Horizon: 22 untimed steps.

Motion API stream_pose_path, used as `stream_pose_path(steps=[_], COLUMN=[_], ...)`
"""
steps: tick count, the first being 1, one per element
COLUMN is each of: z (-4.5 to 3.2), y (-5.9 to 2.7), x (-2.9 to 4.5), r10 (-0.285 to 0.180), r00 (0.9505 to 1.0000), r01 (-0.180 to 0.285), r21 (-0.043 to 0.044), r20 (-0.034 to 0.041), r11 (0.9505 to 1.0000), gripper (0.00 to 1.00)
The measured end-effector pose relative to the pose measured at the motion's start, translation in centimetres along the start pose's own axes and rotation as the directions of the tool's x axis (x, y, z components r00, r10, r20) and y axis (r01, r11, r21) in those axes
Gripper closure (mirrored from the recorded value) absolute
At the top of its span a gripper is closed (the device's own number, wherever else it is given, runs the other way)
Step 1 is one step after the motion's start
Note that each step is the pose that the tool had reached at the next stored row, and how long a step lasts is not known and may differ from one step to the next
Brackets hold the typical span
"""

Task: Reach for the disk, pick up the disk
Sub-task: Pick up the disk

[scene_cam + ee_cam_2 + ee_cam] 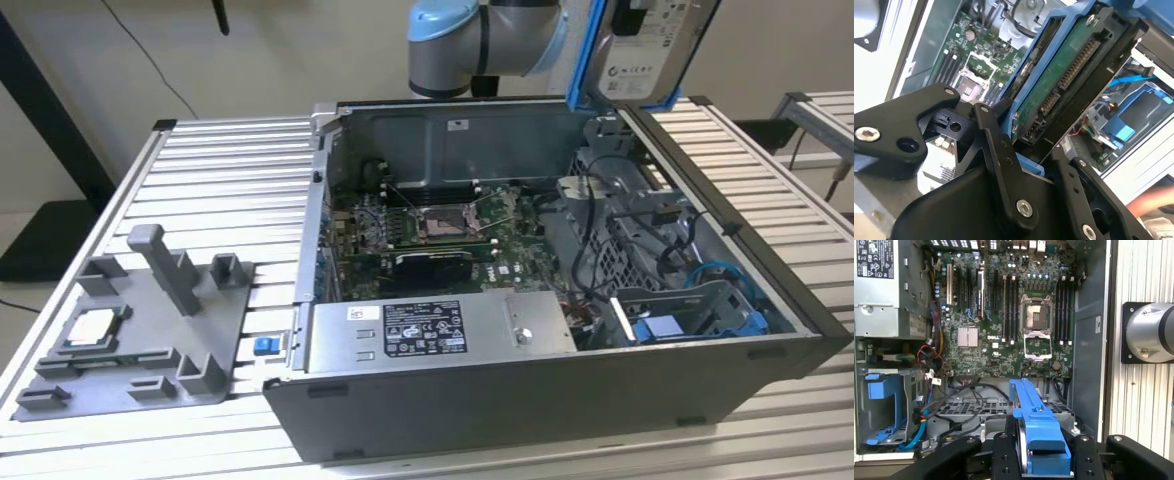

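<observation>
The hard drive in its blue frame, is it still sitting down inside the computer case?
No. In the exterior view the disk hangs in the air above the open computer case, and the gripper is clamped on its blue frame.

The gripper (1041,460) grips the blue-framed disk (1038,432) edge-on between black fingers (1004,455), above an open computer case (1088,340). Below lie the green motherboard (1004,340) with its empty CPU socket (1037,315), a power supply (881,285) and a blue drive bracket (884,410).

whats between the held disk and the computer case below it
Nothing solid. In the exterior view the disk, clamped in the gripper, hangs above the open computer case with bare air between them.
</observation>
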State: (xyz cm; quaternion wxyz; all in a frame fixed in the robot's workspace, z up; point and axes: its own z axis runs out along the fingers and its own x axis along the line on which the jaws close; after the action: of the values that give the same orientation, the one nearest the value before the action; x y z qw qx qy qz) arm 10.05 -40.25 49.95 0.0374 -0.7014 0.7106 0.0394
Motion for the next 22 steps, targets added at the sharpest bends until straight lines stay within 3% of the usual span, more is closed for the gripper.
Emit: stream_pose_path(steps=[10,16,22], z=[-0.20,-0.21,-0.20], y=[-0.04,-0.06,-0.08], x=[2.34,3.74,5.28], r10=[0.000,0.000,0.000], r00=[1.0000,0.9999,0.9998], r01=[0.000,0.000,0.000], r21=[-0.0011,-0.0009,-0.0008], r20=[-0.0012,-0.0159,-0.0199], r11=[1.0000,1.0000,1.0000], gripper=[1.00,1.00,1.00])
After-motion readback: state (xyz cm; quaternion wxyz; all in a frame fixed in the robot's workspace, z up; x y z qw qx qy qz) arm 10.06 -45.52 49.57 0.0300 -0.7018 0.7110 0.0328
